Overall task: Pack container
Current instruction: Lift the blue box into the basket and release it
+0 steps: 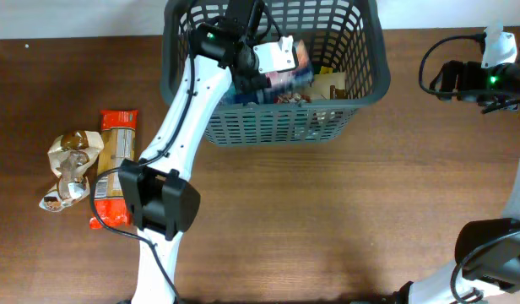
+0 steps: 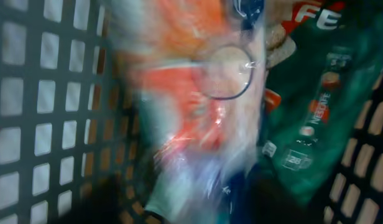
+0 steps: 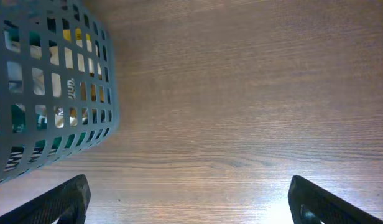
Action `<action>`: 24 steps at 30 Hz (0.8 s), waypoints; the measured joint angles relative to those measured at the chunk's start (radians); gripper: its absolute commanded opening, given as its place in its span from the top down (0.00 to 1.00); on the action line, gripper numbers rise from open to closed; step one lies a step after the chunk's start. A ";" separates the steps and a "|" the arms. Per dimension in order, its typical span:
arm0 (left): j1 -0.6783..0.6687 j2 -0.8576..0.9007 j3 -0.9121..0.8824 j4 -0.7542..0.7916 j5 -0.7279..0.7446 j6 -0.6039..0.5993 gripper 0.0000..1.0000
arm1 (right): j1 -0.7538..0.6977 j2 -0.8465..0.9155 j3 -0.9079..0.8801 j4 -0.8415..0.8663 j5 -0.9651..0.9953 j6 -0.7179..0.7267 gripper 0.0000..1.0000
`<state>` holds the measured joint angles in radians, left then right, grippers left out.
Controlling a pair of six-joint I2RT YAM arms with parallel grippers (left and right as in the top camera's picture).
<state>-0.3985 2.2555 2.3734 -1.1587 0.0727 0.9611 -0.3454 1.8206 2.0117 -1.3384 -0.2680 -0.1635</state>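
Note:
The dark grey lattice basket (image 1: 277, 127) stands at the back middle of the table and holds several food packets. My left gripper (image 1: 250, 80) reaches down inside it. In the left wrist view, a blurred orange and white packet (image 2: 198, 112) fills the space just ahead of the left gripper (image 2: 191, 211). The jaws look apart at the bottom edge and the packet looks loose between them. A green Nescafe packet (image 2: 316, 93) lies beside it against the basket wall (image 2: 30, 124). My right gripper (image 3: 188, 202) is open and empty over bare table, right of the basket (image 3: 55, 93).
A pasta packet with red ends (image 1: 116, 165) and a crumpled beige packet (image 1: 70, 167) lie on the table at the left. The right gripper (image 1: 441, 83) hovers at the far right back. The left arm's base (image 1: 159, 203) stands at front left.

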 measured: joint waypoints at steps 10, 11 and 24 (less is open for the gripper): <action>0.012 -0.045 0.209 -0.144 -0.177 -0.190 0.00 | 0.000 0.000 0.000 0.000 0.000 0.000 0.01; 0.021 -0.081 0.230 -0.148 -0.188 -0.211 0.00 | 0.000 0.000 0.000 0.000 0.000 0.000 0.01; 0.497 -0.682 -0.204 -0.197 -0.256 -0.457 0.03 | 0.000 0.000 0.000 -0.001 0.000 0.000 0.01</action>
<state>0.0990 1.5734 2.1689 -1.3556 -0.1833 0.5041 -0.3454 1.8206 2.0117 -1.3392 -0.2676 -0.1638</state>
